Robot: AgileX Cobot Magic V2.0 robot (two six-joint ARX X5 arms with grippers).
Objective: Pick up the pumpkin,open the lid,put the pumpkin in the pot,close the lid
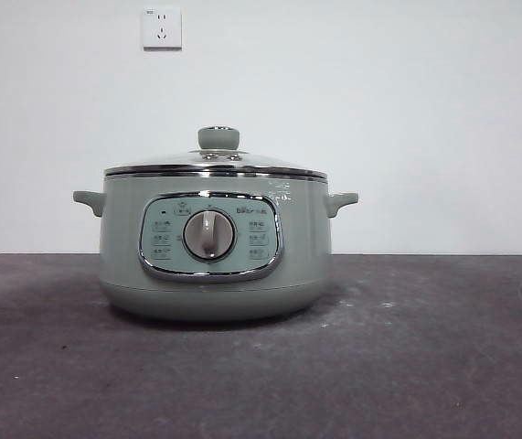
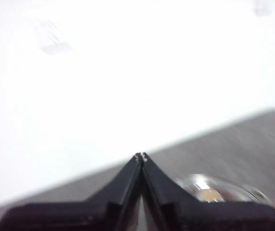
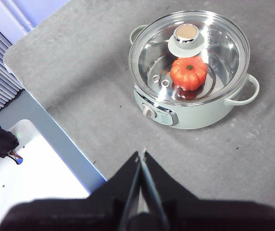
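Observation:
The pale green pot (image 1: 210,247) stands on the dark table with its dial facing the front camera. The glass lid (image 1: 215,167) with its green knob (image 1: 218,138) sits on the pot. The right wrist view looks down on the pot (image 3: 190,115) and through the lid (image 3: 149,57) shows the orange pumpkin (image 3: 189,73) inside. My right gripper (image 3: 142,154) is shut and empty, high above the table and apart from the pot. My left gripper (image 2: 141,156) is shut and empty, raised, with part of the lid (image 2: 219,188) showing beside its jaw.
Grey table (image 1: 425,347) stretches around the pot. A white wall with two sockets (image 1: 162,27) is behind. The right wrist view shows the table's edge (image 3: 31,86) and a white surface beyond it.

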